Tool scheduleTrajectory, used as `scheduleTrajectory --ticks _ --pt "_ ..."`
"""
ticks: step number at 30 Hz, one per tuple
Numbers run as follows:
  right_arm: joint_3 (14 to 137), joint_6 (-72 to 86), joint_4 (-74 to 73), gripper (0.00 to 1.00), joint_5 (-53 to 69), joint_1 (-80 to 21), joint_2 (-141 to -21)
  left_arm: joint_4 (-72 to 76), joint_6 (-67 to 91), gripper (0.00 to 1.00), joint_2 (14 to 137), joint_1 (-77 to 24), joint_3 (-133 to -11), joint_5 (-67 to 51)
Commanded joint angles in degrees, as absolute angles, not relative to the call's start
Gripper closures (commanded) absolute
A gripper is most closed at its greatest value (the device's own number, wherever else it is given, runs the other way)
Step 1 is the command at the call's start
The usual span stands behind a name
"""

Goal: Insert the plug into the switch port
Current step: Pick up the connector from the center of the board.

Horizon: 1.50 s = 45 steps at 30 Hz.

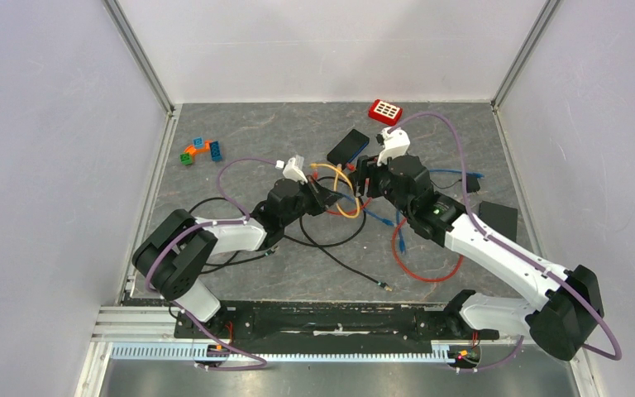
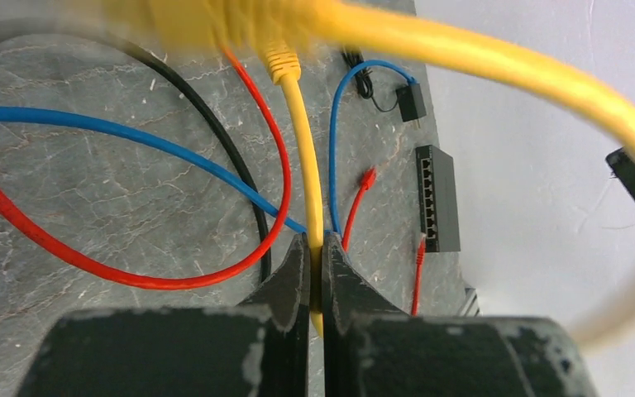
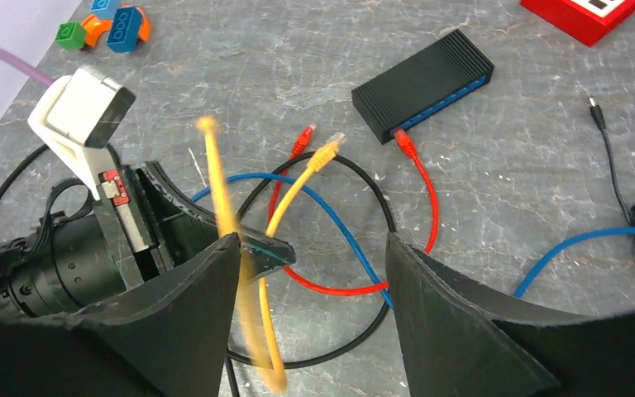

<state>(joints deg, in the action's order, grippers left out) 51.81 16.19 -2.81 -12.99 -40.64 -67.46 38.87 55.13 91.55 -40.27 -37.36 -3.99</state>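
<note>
Closest to the left wrist lens, the left end effector (image 2: 314, 244) has its two dark fingers pressed together on the yellow cable (image 2: 304, 141), pinching it a little way behind the yellow plug (image 2: 282, 62). The plug hangs free in the air above the table (image 2: 91, 182). A blurred loop of the same cable sweeps across the top of that view.

In the right wrist view the right end effector (image 3: 314, 241) is spread wide and grips nothing. The yellow cable runs up between its fingers, and a blurred strand lies against the left finger.

The black switch (image 3: 422, 83) lies at 12 o'clock from the table's middle in the top view, close to the yellow plug. Its blue port face has a red plug (image 3: 403, 145) at it. No brand or lettering on it can be read.

A red box (image 1: 385, 112) with a grid of white squares sits at 1 o'clock; any print on it is too small to tell. Toy bricks (image 1: 200, 151) lie at 10 o'clock, and a second black box (image 2: 438, 198) with a row of ports at 3 o'clock.

The table is grey and marbled, strewn with red, blue and black cables. Pale walls with metal corner posts close it in.
</note>
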Motion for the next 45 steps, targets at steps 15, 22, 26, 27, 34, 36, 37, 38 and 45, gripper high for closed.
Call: scheduleTrajectory --ticks 15,22,26,27,34,36,37,38,45 --pt "53.36 25.21 -5.53 0.39 -15.85 -35.69 -66.54 34.42 34.50 0.98 84.60 -47.86 -35.95 11.56" --pt "47.35 35.99 8.25 0.42 -9.25 -35.68 -72.50 38.52 31.81 0.98 84.03 -50.55 -33.42 15.63" --pt "47.68 37.39 12.03 0.42 -6.99 -35.63 -77.20 38.27 32.18 0.98 84.32 -51.06 -33.39 16.38" --pt "48.77 37.81 10.65 0.42 -6.97 -35.63 -78.74 38.28 32.19 0.98 84.29 -51.22 -33.27 16.65" --pt "49.45 41.18 12.80 0.43 -1.09 -35.68 -85.55 38.67 31.98 0.98 84.62 -51.77 -33.29 16.87" --pt "48.86 41.80 15.04 0.45 0.61 -35.69 -86.77 38.58 31.86 0.98 85.14 -51.94 -33.72 16.45" --pt "48.42 41.75 16.53 0.48 2.22 -35.67 -87.23 38.66 31.98 0.98 85.33 -52.02 -33.91 16.36" --pt "48.13 41.72 17.38 0.53 3.21 -35.68 -87.80 38.75 31.94 0.98 85.56 -52.11 -34.07 16.26" --pt "45.66 36.60 22.18 0.94 10.68 -33.84 -89.28 38.49 31.66 0.97 83.59 -52.12 -33.47 15.00"
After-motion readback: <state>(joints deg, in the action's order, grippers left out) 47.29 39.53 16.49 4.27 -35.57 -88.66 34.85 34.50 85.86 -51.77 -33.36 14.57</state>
